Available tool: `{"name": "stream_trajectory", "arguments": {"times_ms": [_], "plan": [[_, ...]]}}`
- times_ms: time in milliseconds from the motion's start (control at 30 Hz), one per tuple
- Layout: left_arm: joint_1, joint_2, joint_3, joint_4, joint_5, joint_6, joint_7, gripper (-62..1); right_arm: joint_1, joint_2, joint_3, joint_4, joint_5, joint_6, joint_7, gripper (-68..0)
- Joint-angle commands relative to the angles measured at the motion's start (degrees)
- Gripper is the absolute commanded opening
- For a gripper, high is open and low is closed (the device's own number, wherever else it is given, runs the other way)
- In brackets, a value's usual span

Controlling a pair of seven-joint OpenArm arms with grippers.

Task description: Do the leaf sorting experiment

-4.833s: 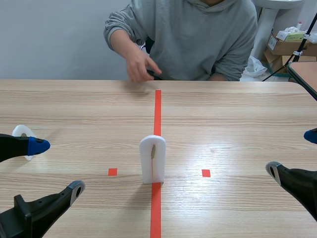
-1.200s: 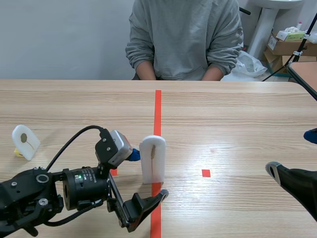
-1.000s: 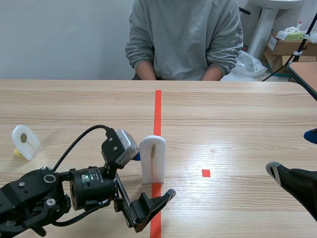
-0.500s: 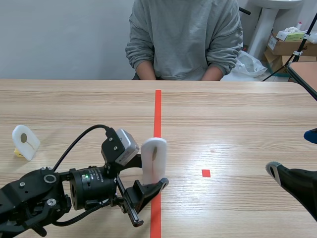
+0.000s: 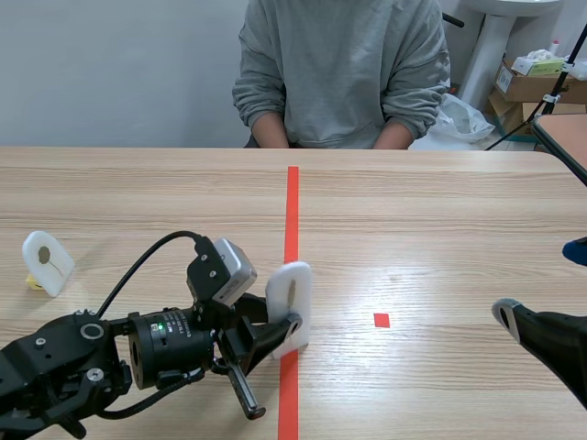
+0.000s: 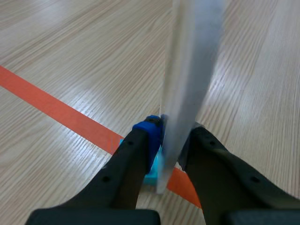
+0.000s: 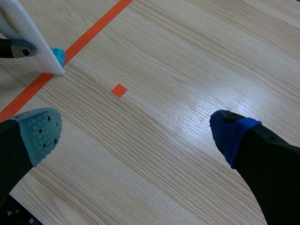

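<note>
1. Clamping the white leaf holder (image 5: 292, 291) low down, your left gripper (image 6: 171, 143) is squeezing it between both pads.
2. The holder is tilting, with its lower edge sitting at the orange-red tape line (image 5: 293, 202).
3. Your right gripper (image 7: 136, 133) is hanging with its fingers spread wide, gripping nothing, well apart from the holder.
4. A second white holder (image 5: 47, 263) is standing far off to your left.
5. A person (image 5: 344, 73) is sitting across the table (image 5: 440, 211).

Left tool (image 6: 171, 140) out at middle, clamped on white holder (image 5: 292, 284); right tool (image 7: 136, 133) low, fingers spread.
</note>
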Motion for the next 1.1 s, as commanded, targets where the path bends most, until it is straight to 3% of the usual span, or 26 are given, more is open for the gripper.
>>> {"name": "stream_trajectory", "arguments": {"times_ms": [0,500,733,933,1067], "plan": [[0.17,0.44,-0.48,0.87,-0.44,-0.31,-0.74,-56.8,0.68,0.59,0.28,0.31,0.63,-0.17,0.87,0.4],[0.46,0.13,-1.14,3.19,-0.81,-0.55,-1.14,-56.8,0.68,0.59,0.28,0.31,0.63,-0.17,0.87,0.4],[3.98,-0.2,-8.7,11.17,-0.87,-2.67,1.79,-56.8,0.68,0.59,0.28,0.31,0.63,-0.17,0.85,0.4],[8.76,-0.17,-17.29,17.33,-4.26,-5.51,4.33,-56.8,0.68,0.59,0.28,0.31,0.63,-0.17,0.85,0.4],[12.24,-0.17,-22.97,20.94,-4.37,-6.78,5.64,-56.8,0.68,0.59,0.28,0.31,0.63,-0.17,0.85,0.4]]}}
